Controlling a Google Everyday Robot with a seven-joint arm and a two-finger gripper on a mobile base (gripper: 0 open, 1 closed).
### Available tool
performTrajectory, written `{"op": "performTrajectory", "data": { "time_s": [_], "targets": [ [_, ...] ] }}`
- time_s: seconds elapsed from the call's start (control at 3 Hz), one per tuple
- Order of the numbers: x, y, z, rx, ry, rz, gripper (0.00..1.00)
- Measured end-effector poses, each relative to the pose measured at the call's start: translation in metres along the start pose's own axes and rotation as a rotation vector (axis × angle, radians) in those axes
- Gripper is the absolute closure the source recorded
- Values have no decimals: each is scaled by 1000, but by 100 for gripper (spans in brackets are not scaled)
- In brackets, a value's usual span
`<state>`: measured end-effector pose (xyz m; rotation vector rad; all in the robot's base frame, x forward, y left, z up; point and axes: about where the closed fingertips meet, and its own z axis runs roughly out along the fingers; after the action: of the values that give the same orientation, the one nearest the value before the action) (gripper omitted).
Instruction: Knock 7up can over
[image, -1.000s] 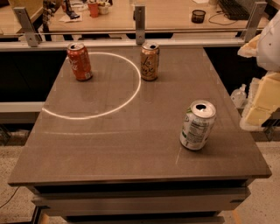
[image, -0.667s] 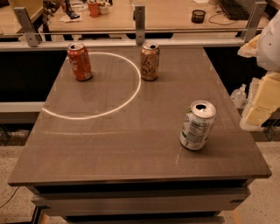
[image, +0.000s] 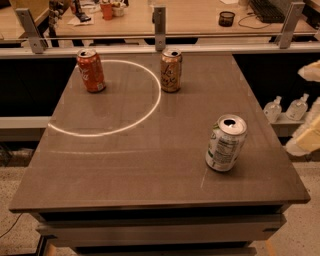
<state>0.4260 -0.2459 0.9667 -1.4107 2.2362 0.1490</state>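
— How many drink cans are counted on the grey-brown rectangular worktop?

— Three are counted, one of each kind, and all are stood upright. The white and green aluminium 7up can with a silver top is found near the right edge, toward the front right corner. It is set well apart from the other two.

— Where are the other two placed?

— The red-orange aluminium can is seen near the back left corner. The tan-brown aluminium can is seen near the middle of the back edge. One thin bright ring of light is cast on the left half of the worktop, and both of these cans are stood on or just beside its line.

— Where is the gripper found?

— The pale cream gripper is seen beyond the right edge of the worktop, cut off by the frame. Nothing is touched by it, and the 7up can is left apart from it. It is released, not clenched.

— Is anything else counted?

— Two small clear bottles are seen on a shelf past the right edge, and three metal posts are counted behind the back edge.
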Motion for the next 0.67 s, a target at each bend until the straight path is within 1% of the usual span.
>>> {"op": "performTrajectory", "data": {
  "time_s": [0.33, 0.67],
  "targets": [
    [32, -2, 6, 47, -180, 114, 0],
    [48, 17, 20, 42, -353, 159, 0]
  ]
}}
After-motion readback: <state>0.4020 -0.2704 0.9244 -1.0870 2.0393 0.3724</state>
